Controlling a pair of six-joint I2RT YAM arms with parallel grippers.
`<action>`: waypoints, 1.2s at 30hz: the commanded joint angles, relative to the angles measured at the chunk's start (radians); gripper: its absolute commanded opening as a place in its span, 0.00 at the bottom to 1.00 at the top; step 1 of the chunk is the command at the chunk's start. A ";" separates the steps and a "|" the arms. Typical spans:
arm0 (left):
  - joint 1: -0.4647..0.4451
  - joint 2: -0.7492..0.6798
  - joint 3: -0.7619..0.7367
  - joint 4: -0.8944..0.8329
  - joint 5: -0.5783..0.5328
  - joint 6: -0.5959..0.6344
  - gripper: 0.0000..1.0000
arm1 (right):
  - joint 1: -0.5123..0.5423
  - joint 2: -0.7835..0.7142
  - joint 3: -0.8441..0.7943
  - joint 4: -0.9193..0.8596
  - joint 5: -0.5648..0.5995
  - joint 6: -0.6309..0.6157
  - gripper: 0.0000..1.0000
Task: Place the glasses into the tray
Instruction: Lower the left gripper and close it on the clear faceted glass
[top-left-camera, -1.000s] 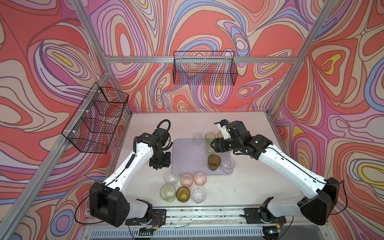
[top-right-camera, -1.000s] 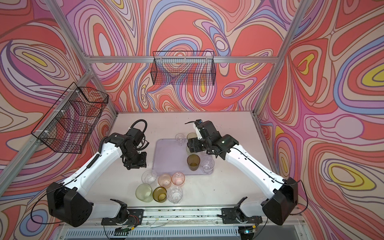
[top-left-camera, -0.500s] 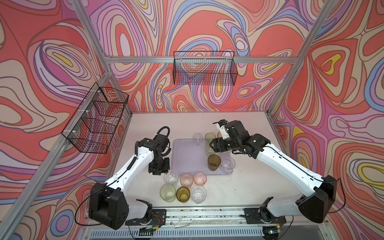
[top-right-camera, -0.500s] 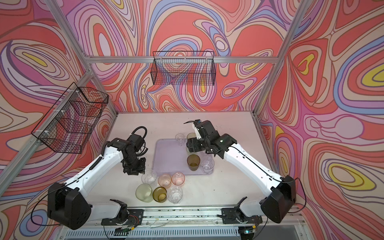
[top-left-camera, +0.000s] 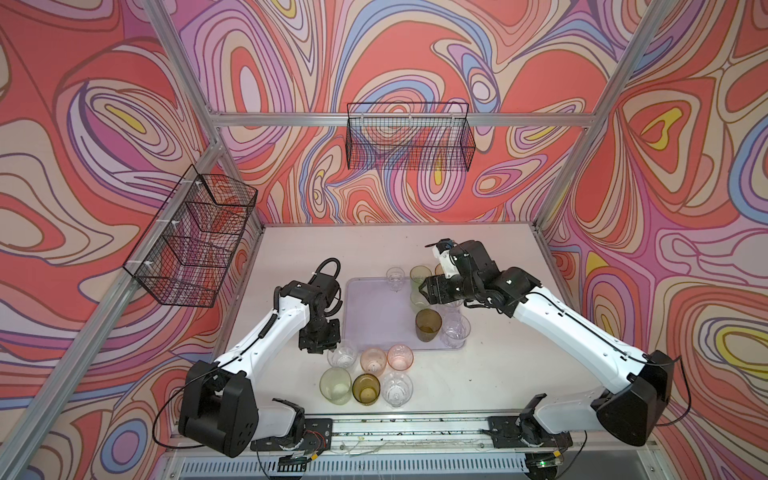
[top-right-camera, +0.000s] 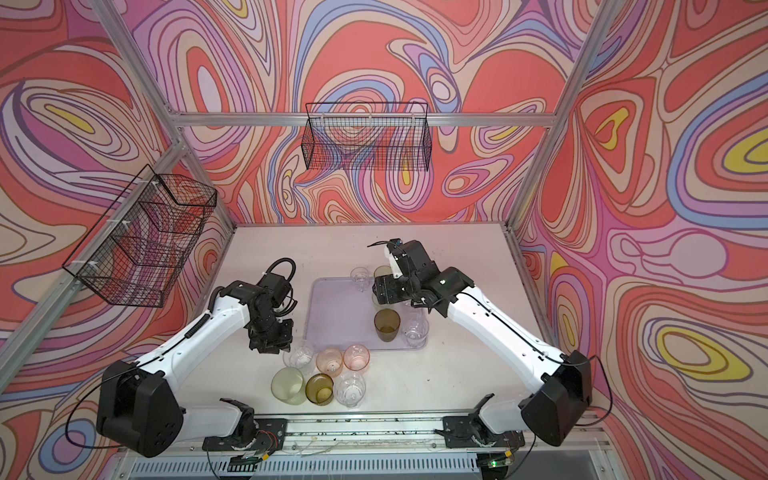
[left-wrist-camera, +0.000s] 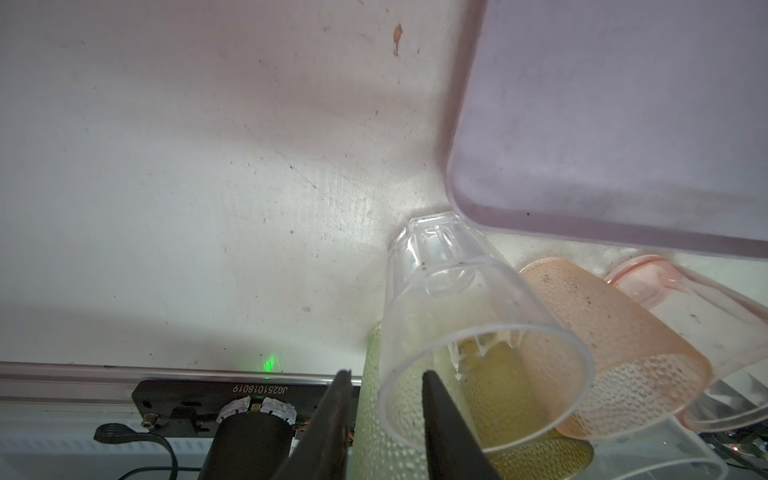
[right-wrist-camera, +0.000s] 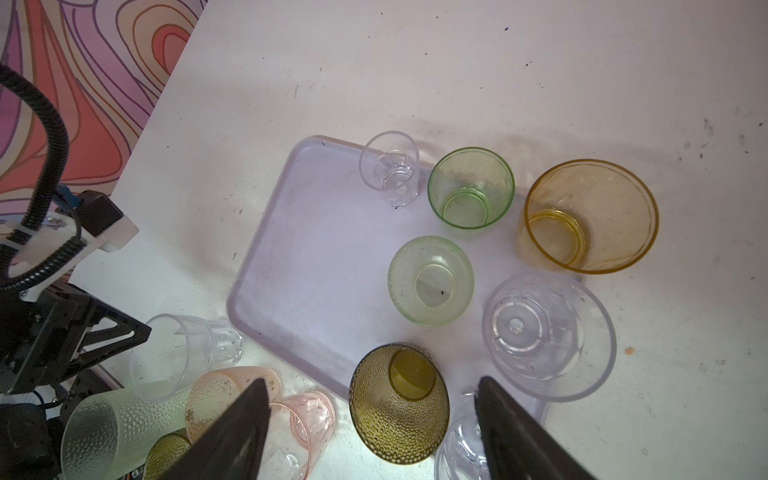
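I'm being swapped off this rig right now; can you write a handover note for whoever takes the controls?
Left gripper: jaws slightly apart, straddling the rim of the clear glass on the table by the front left corner of the tray.
Right gripper: open, empty, above the olive glass in the tray.
Done: seven glasses at the tray's right side; the amber one may sit off its edge.
To do: six glasses on the table in front of the tray, that clear one included.
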 joint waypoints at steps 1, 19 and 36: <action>0.007 0.010 -0.018 0.007 0.005 -0.017 0.32 | -0.004 0.005 0.021 0.000 -0.002 -0.013 0.81; 0.007 0.060 -0.008 0.013 -0.004 -0.005 0.19 | -0.004 0.003 0.010 0.001 0.000 -0.011 0.81; 0.008 0.072 0.043 -0.036 -0.029 0.020 0.09 | -0.004 0.005 0.005 -0.001 -0.001 -0.010 0.81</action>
